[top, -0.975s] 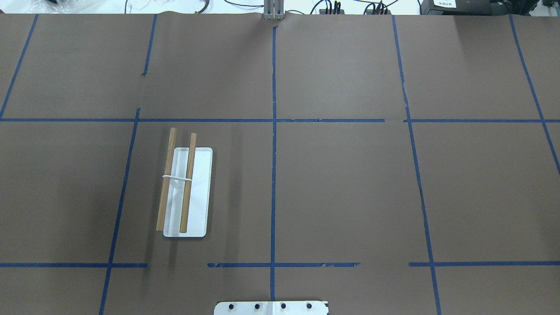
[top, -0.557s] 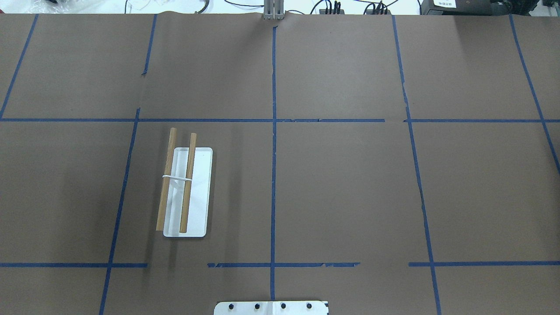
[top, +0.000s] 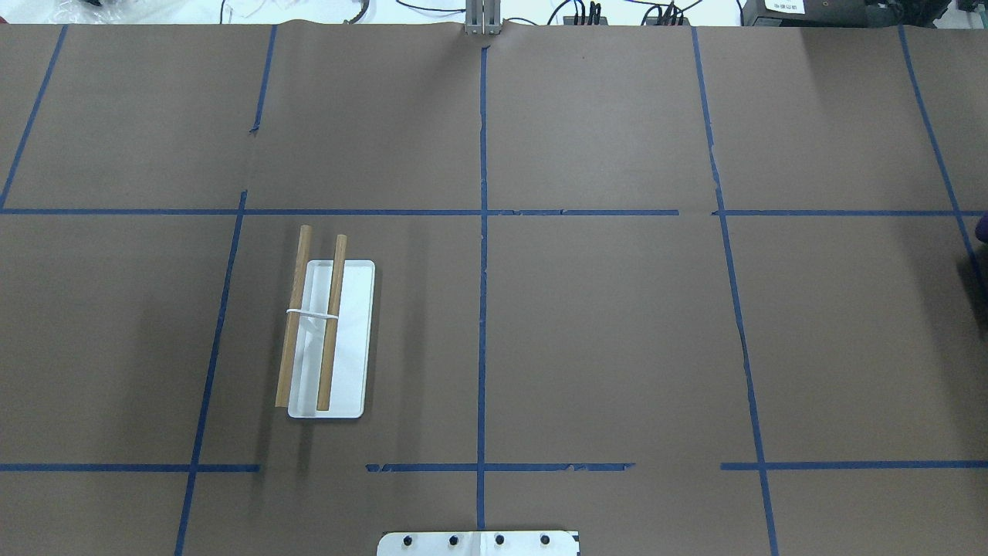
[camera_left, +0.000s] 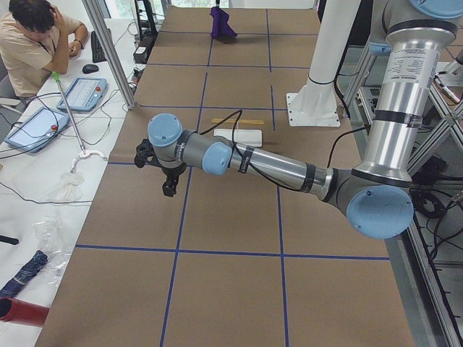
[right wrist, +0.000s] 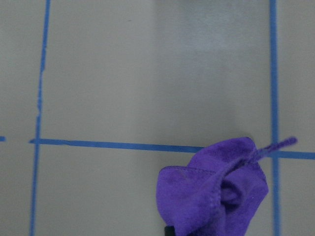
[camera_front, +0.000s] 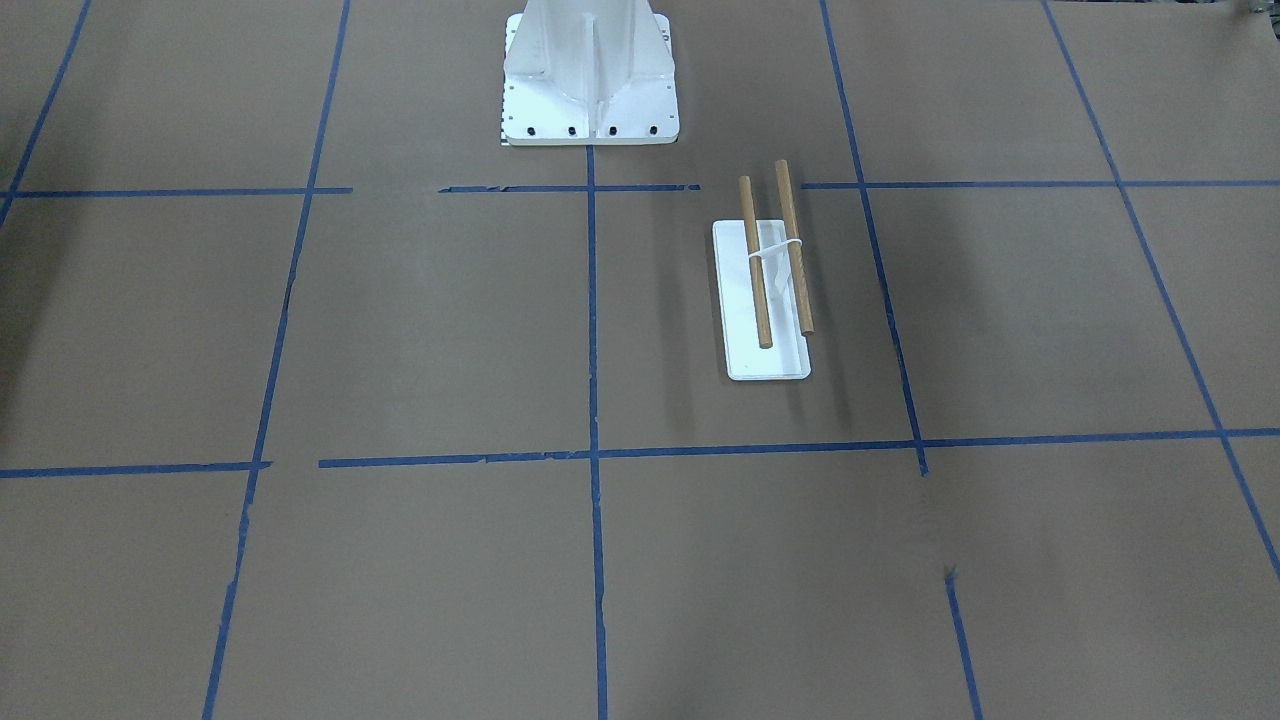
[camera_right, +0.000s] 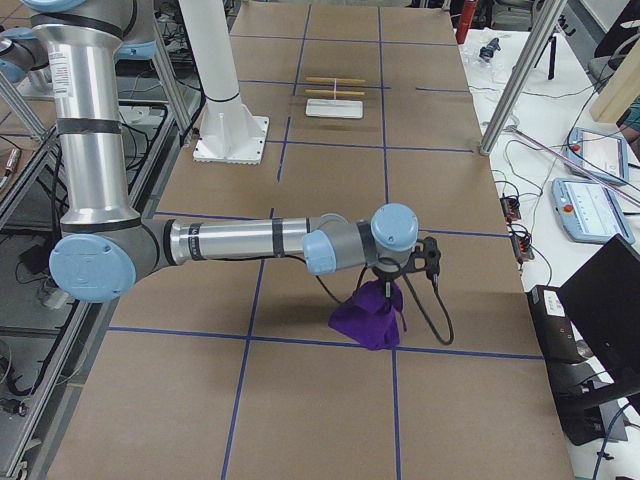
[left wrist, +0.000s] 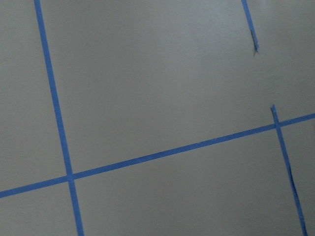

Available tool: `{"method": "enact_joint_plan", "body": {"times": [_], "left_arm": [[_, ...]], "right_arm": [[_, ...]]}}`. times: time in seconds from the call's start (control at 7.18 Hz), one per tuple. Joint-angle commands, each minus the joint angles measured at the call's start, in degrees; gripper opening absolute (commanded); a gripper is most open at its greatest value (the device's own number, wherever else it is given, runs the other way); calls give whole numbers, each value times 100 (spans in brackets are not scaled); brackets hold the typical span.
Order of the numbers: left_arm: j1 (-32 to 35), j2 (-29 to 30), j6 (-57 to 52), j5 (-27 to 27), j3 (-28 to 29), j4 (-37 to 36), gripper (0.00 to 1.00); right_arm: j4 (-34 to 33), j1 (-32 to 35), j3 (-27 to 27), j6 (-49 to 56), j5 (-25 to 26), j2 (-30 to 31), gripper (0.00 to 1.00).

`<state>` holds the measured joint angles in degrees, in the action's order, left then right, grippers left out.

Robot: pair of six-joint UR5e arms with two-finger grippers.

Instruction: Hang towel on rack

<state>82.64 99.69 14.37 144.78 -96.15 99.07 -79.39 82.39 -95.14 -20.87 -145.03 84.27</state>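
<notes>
Front-facing: only the rack (camera_front: 760,300), bare, far from either pair of jaws.

Overhead: same rack, plus a purple sliver of the towel (top: 982,228) at the edge.

Exterior left: left gripper (camera_left: 168,185) hanging over brown paper (camera_left: 231,217), well short of the rack; cannot tell whether parted or closed.

Exterior right: towel bunched directly beneath the right gripper (camera_right: 398,280), drooping toward the paper; likely held, yet cannot tell how the jaws stand.

Left wrist: nothing beneath the jaws but paper and blue tape (left wrist: 162,155).

Right wrist: crumpled folds close under the jaws.

Looks light, soft and limp; probably best held by an edge, ready to drape over the rack.
</notes>
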Motion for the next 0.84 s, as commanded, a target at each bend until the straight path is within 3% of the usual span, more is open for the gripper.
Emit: {"method": "enact_joint_plan", "body": {"times": [0.0,0.14,0.42,0.7], "left_arm": [[-729,382,2496,86,17,1442,100],[-1124,767,3632,86,43,1692,100],[-1958,1620,5526,42,87,1703,100],[-2313,2148,6810,24,140,1712,100]], "right_arm": [[12,-1185,-496,-2254,-43,-1196,0],[20,-1616,-514,-2994,-8,-1742,0],[3,-2207,-663,-3318,210,-2396,0],[11,-3102,-761,-3893,938,-3010,0]]}}
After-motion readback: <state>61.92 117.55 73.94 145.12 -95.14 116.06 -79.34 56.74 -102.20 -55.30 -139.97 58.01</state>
